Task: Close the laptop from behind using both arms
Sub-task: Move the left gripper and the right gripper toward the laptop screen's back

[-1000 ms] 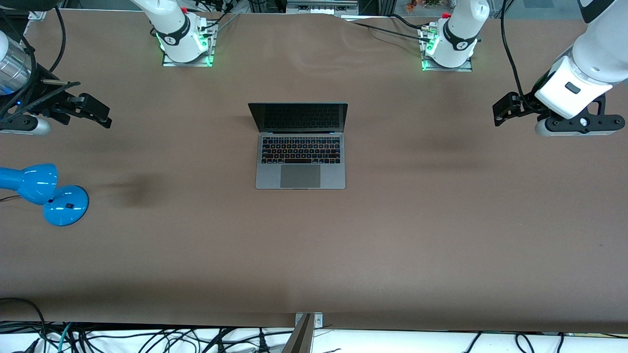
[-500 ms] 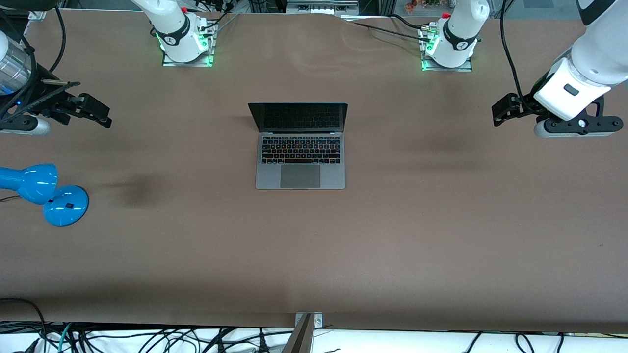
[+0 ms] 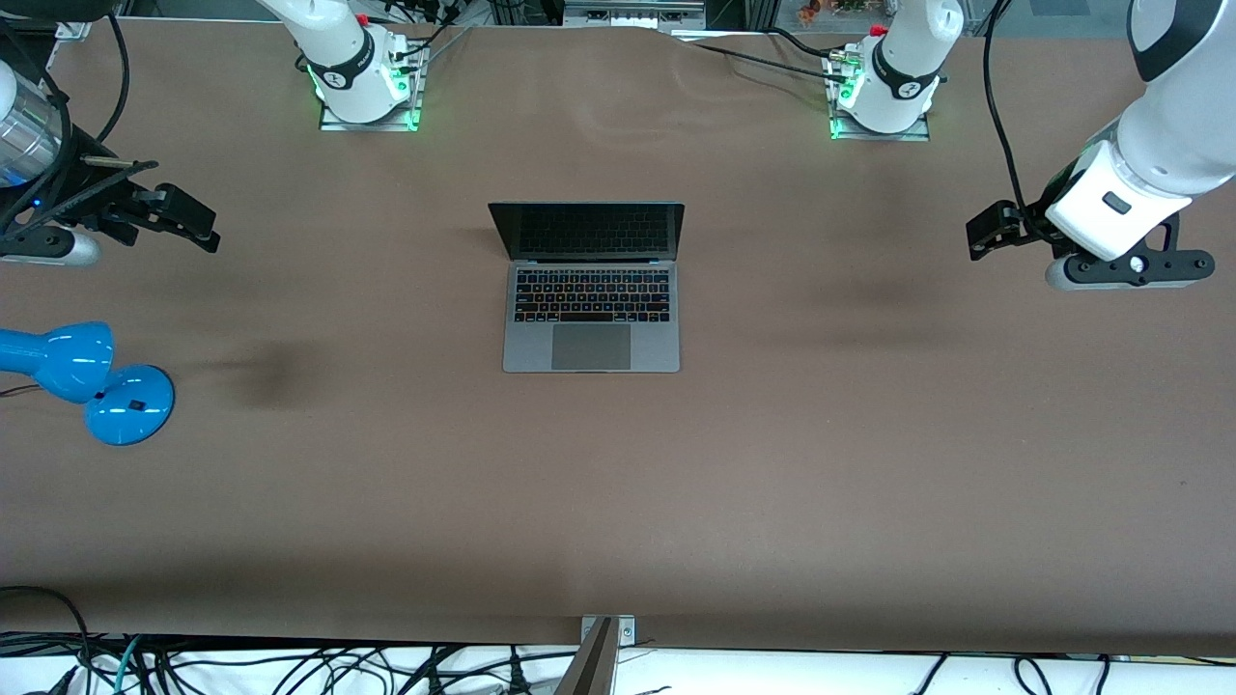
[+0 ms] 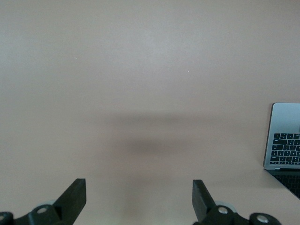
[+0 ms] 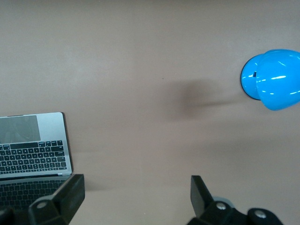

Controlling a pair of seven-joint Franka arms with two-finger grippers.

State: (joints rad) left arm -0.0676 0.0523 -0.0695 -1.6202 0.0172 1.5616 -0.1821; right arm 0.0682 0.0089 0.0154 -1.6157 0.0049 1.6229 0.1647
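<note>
Lamp [image 3: 87,381] first: I see the blue desk lamp sitting at the right arm's end of the table [image 3: 869,463], close to that short edge and about midway between the long edges; my right wrist view picks up its shade [image 5: 274,79] too. Above the same end, over bare table, hangs the right gripper [image 3: 183,224], and in my right wrist view its fingers [image 5: 70,190] are spread wide with nothing between them. Mid-table, closer to the edge where the bases stand than to the camera's edge, I have the laptop [image 3: 591,309], open, screen upright and dark, keyboard and trackpad facing the front camera. Both wrist views catch a corner of it [image 4: 285,138] [image 5: 33,140]. At the left arm's end, the left gripper [image 3: 995,229] hovers over bare table, well apart from the laptop, its fingers [image 4: 75,192] wide apart and empty.
</note>
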